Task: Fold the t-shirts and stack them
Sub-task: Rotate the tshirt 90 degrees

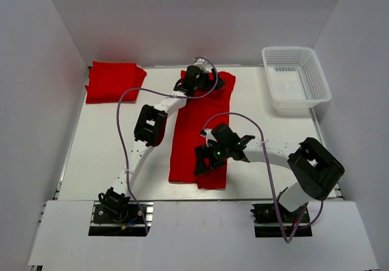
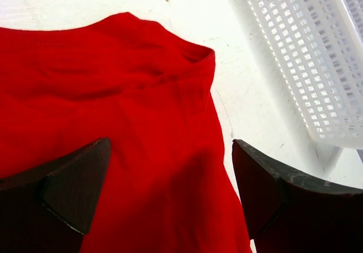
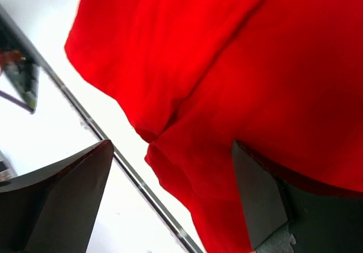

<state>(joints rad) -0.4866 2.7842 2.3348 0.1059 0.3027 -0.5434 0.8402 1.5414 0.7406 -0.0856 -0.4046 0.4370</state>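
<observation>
Overhead, left tool (image 2: 170,190) and right tool (image 3: 173,190) gape wide, empty (both above the spread t-shirt (image 1: 191,138)).

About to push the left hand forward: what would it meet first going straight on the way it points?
Most likely the red t-shirt, near its far edge: cloth fills the gap in the open left hand. The white basket sits off to one side, out of line. Depth is unclear.

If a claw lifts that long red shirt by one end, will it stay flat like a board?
Probably not: the shirt shows soft creases at its far end, so it should droop. It likely weighs little, being thin cloth. Pushed, it would probably bunch rather than slide.
</observation>
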